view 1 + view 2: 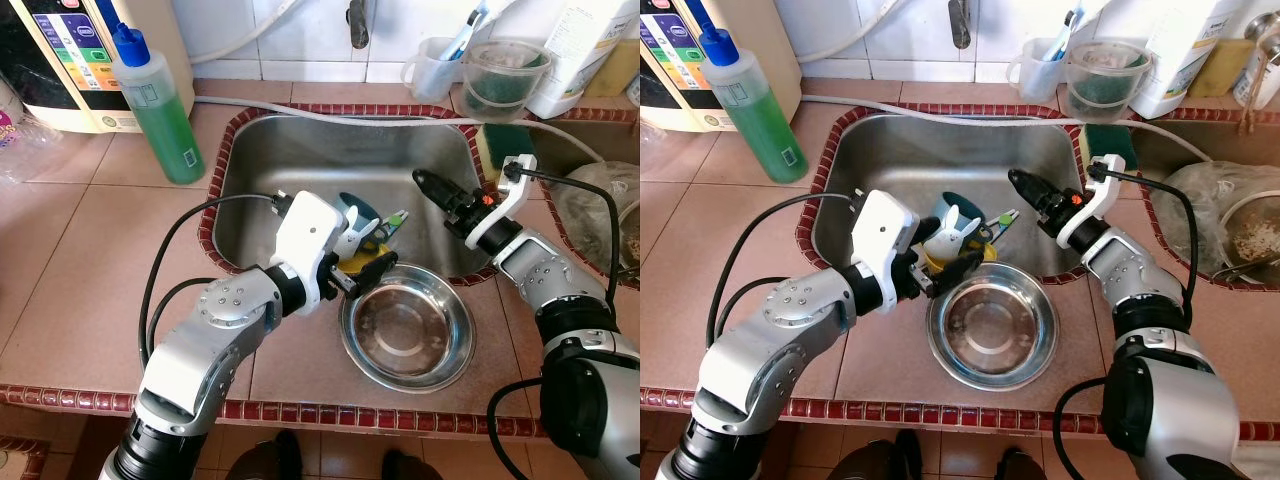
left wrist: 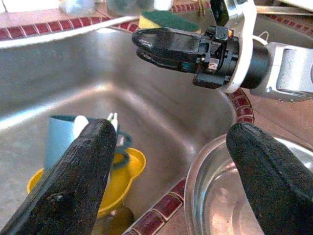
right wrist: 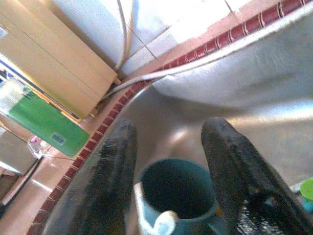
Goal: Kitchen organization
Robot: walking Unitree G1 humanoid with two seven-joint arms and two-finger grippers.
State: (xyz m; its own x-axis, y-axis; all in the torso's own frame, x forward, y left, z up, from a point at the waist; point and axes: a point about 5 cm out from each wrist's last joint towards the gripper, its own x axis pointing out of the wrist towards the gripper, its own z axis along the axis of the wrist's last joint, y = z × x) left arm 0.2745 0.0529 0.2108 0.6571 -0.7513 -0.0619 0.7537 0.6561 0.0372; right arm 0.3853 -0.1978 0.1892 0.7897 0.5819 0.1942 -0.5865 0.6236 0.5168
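This is a home kitchen, right at the washing-up spot: a stainless steel sink (image 1: 300, 160) sits sunk into a worktop (image 1: 90, 260) of pinkish tiles edged with dark red trim, and white wall tiles run behind it. A bottle of green dish liquid (image 1: 155, 105) with a blue cap stands beside the basin, a yellow-and-green scouring sponge (image 1: 497, 145) rests on the rim, and a clear cup with a toothbrush (image 1: 440, 60) waits by the wall. In the basin there's a teal mug (image 3: 178, 196) and a yellow dish (image 2: 115, 183); a steel bowl (image 1: 408, 328) sits on the tiles in front.
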